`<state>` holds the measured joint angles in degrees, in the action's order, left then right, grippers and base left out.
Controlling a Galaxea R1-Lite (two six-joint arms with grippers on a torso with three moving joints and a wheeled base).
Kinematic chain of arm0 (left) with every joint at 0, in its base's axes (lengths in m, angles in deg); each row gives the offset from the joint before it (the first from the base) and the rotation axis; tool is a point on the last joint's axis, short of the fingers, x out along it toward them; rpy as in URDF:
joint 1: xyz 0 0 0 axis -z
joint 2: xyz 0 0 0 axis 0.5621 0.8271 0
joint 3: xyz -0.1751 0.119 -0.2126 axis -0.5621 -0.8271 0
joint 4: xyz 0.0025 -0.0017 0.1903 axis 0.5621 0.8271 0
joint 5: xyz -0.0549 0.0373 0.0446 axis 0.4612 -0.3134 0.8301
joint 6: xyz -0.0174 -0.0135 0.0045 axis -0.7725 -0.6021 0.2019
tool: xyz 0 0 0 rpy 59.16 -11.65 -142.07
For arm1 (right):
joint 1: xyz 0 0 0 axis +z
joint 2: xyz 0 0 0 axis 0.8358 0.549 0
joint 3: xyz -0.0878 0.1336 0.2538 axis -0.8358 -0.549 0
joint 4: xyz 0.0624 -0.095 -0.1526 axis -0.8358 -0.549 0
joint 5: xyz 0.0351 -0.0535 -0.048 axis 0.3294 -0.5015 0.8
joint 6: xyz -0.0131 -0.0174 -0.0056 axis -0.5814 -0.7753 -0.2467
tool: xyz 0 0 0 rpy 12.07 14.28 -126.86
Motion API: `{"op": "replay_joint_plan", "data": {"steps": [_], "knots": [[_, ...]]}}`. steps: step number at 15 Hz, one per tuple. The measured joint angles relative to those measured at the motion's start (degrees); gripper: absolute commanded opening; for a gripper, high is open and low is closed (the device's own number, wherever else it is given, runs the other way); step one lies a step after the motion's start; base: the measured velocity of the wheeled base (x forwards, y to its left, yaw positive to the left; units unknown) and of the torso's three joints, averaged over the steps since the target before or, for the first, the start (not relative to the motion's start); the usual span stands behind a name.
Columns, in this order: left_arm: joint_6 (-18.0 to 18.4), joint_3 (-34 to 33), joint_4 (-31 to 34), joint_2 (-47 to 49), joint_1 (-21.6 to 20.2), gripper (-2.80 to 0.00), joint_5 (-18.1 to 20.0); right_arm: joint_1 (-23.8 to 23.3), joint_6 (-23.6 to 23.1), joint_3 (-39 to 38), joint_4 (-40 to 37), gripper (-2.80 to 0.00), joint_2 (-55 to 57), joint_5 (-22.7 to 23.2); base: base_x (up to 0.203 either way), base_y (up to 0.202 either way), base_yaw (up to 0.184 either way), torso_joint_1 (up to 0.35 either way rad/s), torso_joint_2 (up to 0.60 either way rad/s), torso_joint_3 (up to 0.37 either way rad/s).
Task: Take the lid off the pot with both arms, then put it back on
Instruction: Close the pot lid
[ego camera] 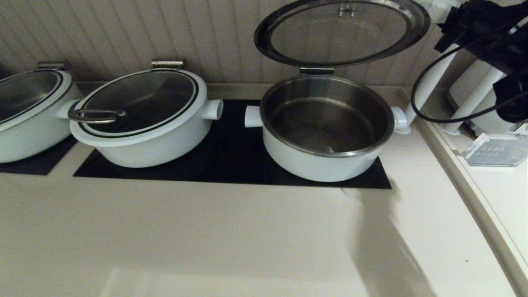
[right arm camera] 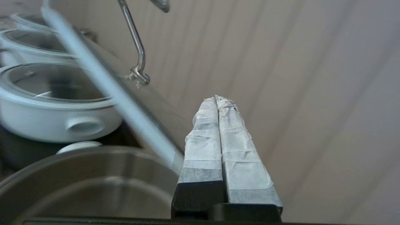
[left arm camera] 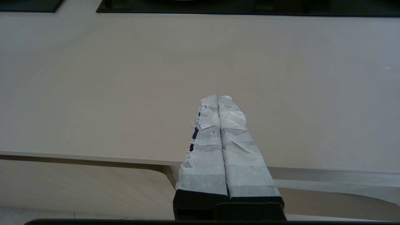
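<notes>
The pot [ego camera: 326, 128] stands open on the right of the black cooktop, its steel inside bare. The lid [ego camera: 342, 33] is tipped up on the hinge [ego camera: 317, 70] and stands almost upright near the back wall. My right arm [ego camera: 491, 37] is at the upper right, beside the lid. In the right wrist view my right gripper [right arm camera: 217, 98] is shut and empty, close to the lid's white rim [right arm camera: 109, 84], with the steel handle [right arm camera: 137, 53] beyond and the pot [right arm camera: 93, 175] below. My left gripper [left arm camera: 217, 97] is shut and empty, low over the counter near its front edge.
A wider white pot [ego camera: 140, 119] with a closed loop-handle lid stands in the middle, and another pot [ego camera: 29, 111] at the far left. White appliances [ego camera: 474, 103] and a clear plastic stand [ego camera: 495, 150] sit on the right ledge. The beige counter [ego camera: 206, 231] stretches in front.
</notes>
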<state>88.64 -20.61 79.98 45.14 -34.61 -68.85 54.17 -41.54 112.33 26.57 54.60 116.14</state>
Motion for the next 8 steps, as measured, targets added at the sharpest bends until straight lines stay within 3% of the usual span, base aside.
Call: {"op": "replay_joint_plan", "data": {"steps": [8], "knots": [[0.01, 0.00, 0.01, 0.00, 0.00, -2.80, -0.02, 0.28, -0.02, -10.43, 4.66, -2.80, -4.29, 1.98, 0.000, 0.000, 0.000, 0.000, 0.00, 0.000]]}}
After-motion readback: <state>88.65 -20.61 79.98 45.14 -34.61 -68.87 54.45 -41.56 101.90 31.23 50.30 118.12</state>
